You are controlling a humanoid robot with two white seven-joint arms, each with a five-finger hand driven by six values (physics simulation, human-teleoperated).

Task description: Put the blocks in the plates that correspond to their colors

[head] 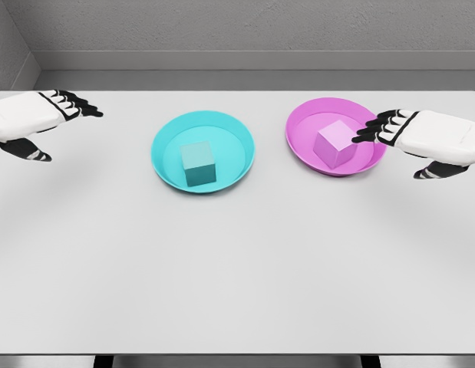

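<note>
Pink block (334, 142) sits in pink plate (298, 142), just left of right hand (406, 136); fingers spread, apparently released, fingertips over the rim. Left hand (37, 119) open, well apart.

A bare simulated test bench, not a lived-in room. A plain white table (237, 276) fills the view, and grey featureless walls (245, 27) close it at twelve o'clock.
</note>
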